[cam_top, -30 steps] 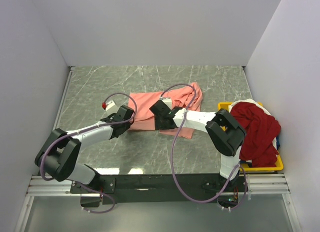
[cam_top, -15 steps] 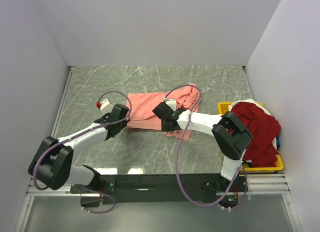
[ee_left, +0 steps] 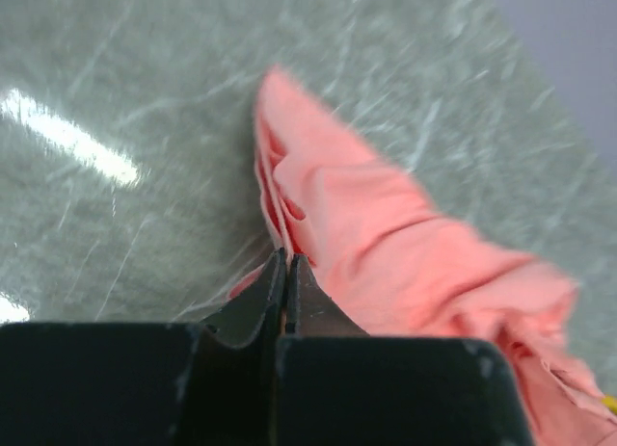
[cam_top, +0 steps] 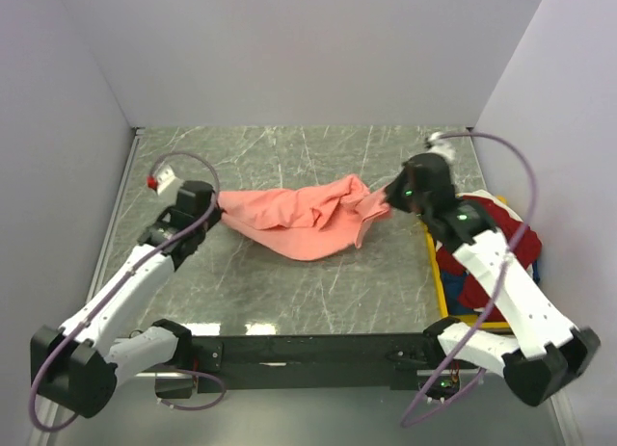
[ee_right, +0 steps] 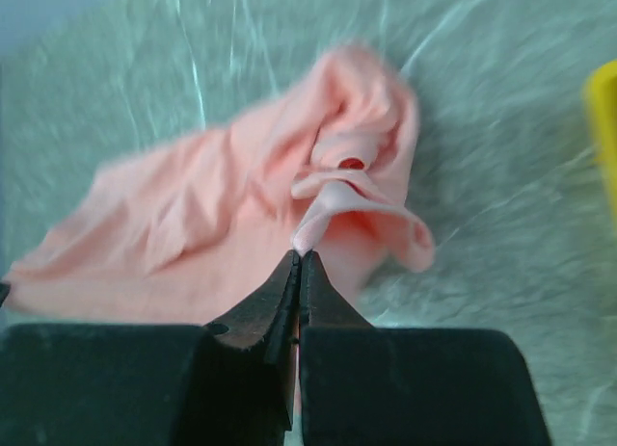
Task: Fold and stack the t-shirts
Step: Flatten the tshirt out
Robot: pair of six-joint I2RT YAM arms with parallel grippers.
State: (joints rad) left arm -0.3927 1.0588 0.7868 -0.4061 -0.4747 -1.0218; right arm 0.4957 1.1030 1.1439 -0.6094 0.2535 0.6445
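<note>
A salmon-pink t-shirt (cam_top: 299, 220) hangs stretched across the middle of the table, held at both ends. My left gripper (cam_top: 216, 212) is shut on its left end; in the left wrist view the cloth (ee_left: 386, 234) runs out from between the closed jaws (ee_left: 287, 263). My right gripper (cam_top: 389, 203) is shut on the right end, where a fold of pink cloth (ee_right: 347, 200) is pinched at the jaw tips (ee_right: 300, 257). A deep red t-shirt (cam_top: 482, 253) lies heaped in the yellow bin (cam_top: 436, 273) under my right arm, with bits of white and dark blue cloth beside it.
White walls close in the marbled grey table (cam_top: 289, 282) on the left, back and right. The yellow bin's edge (ee_right: 605, 138) shows at the right of the right wrist view. Arm bases and purple cables sit along the near rail (cam_top: 318, 350).
Both arms have swung outward and pulled the pink t-shirt out from a bunched heap into a long stretched band. The right gripper has shut on the cloth's right end.
</note>
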